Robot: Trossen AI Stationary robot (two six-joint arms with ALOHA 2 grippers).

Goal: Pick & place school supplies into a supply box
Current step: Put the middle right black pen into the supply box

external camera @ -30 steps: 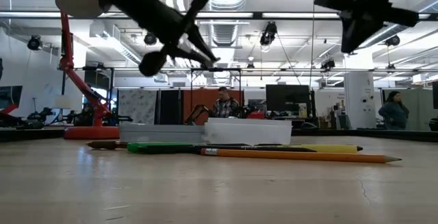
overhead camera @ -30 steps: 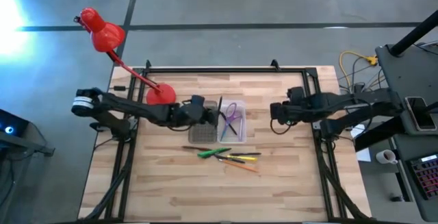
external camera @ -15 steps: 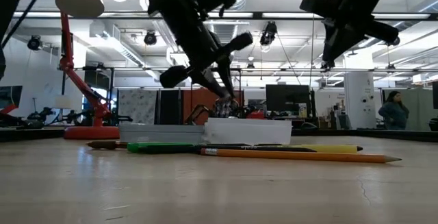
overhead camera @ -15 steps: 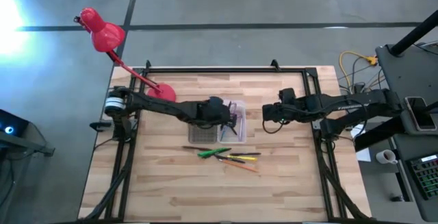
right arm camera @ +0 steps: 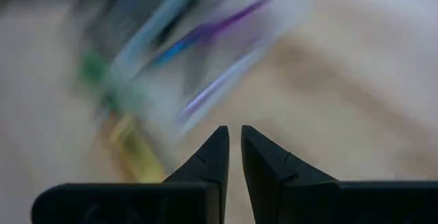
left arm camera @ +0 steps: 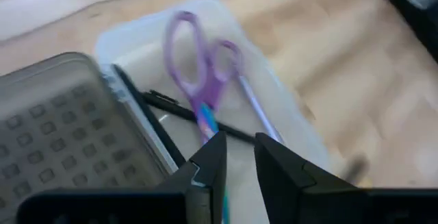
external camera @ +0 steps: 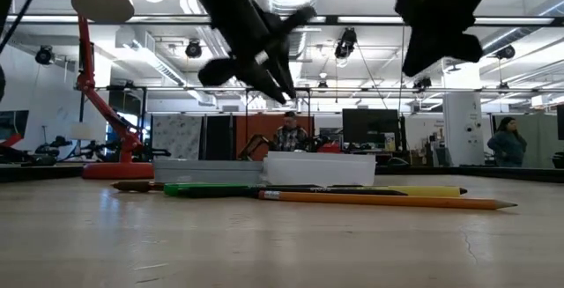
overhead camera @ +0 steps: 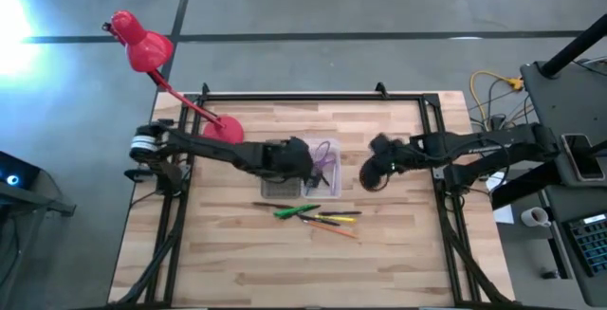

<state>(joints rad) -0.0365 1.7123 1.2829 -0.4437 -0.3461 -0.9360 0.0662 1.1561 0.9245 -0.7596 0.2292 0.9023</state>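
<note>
Your left gripper point(left arm camera: 238, 157) hangs slightly open and empty over the supply box point(overhead camera: 305, 170) at frame center, purple scissors point(left arm camera: 198, 73) inside, while your right gripper point(right arm camera: 233, 148) hovers shut nearby, empty.

Supply box point(overhead camera: 302, 170): you see it open, holding purple scissors point(left arm camera: 200, 80) and pens.
Loose supplies point(overhead camera: 318, 217): green, yellow, orange pens lie nearby.

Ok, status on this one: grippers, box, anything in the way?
Left gripper slightly open over supply box, empty. Right gripper shut, empty. Scissors boxed; pens on table.
</note>
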